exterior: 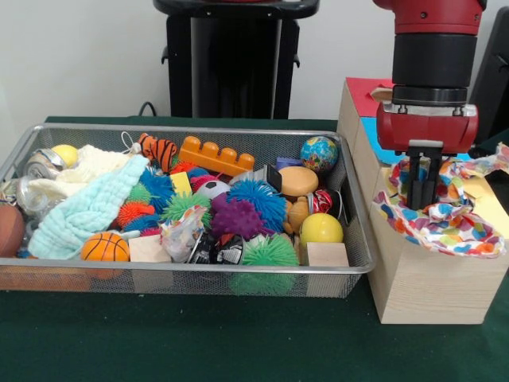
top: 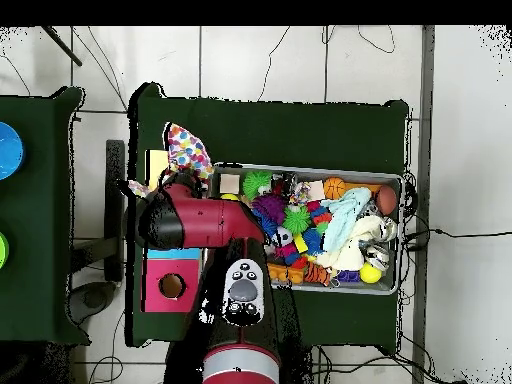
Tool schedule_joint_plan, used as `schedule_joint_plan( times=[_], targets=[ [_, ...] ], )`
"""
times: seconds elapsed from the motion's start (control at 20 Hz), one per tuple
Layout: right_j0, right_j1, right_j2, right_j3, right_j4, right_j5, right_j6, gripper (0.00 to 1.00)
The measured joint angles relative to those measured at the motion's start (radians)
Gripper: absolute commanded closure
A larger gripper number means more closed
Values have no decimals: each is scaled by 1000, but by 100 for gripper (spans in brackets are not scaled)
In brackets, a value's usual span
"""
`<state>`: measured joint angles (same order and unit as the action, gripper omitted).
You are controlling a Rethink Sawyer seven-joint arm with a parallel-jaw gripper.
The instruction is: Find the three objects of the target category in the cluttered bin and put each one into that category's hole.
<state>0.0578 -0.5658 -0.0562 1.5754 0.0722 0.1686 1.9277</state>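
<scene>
A dotted cloth (exterior: 445, 227) lies bunched over the yellow top of the pale wooden box (exterior: 429, 286), right of the wire mesh bin (exterior: 191, 129). One corner of the cloth stands up at the right. My gripper (exterior: 423, 203) points down at a slant into the middle of the cloth and is shut on it. The cloth covers the hole. In the overhead view the cloth (top: 188, 150) spreads past the box's yellow top (top: 157, 165), and the arm hides the gripper. I see no other dotted cloth in the bin (top: 300, 170).
The bin is full of toys: a mint-green towel (exterior: 87, 211), a cream knitted cloth (exterior: 87, 167), an orange block (exterior: 215, 157), spiky balls, a yellow ball (exterior: 320, 229). A blue-topped box (exterior: 374, 147) and a red-topped box (exterior: 362, 91) stand behind the yellow one.
</scene>
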Motion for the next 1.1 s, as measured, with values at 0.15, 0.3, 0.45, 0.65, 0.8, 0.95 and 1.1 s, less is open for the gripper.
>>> schedule_joint_plan(
  times=[0.15,0.3,0.45,0.65,0.8,0.95,1.1],
  targets=[
    [0,0,0,1,6,0,0,100],
    [0,0,0,3,8,-3,0,100],
    [0,0,0,4,10,-3,0,100],
    [0,0,0,5,11,-6,0,100],
    [0,0,0,6,16,-6,0,100],
    [1,-1,0,9,25,-6,0,100],
    [4,-1,0,14,44,-9,0,100]
  ],
)
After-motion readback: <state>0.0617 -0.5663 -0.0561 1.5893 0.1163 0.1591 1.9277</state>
